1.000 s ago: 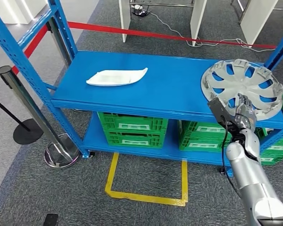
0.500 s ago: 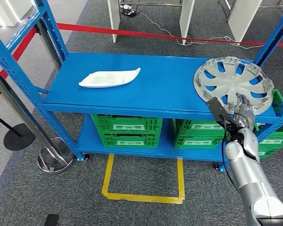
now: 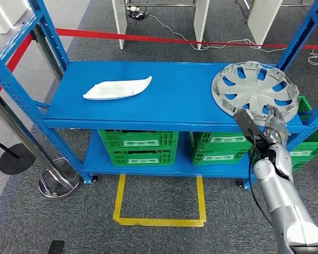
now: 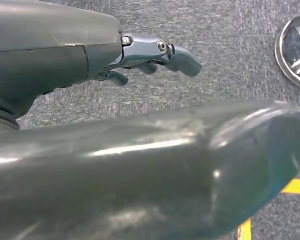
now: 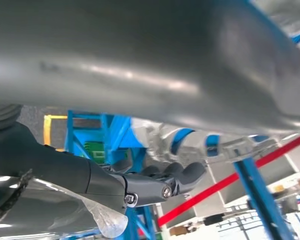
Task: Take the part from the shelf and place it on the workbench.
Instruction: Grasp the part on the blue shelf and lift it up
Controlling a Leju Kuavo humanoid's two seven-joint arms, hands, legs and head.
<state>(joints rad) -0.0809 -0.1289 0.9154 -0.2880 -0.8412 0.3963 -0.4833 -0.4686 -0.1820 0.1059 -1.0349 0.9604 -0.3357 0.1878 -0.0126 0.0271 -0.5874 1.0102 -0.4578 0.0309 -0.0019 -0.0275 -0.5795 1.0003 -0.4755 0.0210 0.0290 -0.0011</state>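
Everything has slid left as the camera moved. Nearest, yellow floor tape [image 3: 159,201] marks grey carpet [image 3: 37,222]. The right hand [image 3: 274,128] is at the silver hubcap's [image 3: 254,89] near rim on the blue shelf [image 3: 177,95]; the left hand [image 4: 156,52] hangs with fingers apart, holding nothing. Green crates [image 3: 138,146] sit below, a white part [image 3: 116,89] lies well left, red barrier tape [image 3: 149,38] beyond.

text: none legible | green crates [image 3: 138,147]: white label strips, print too small to read
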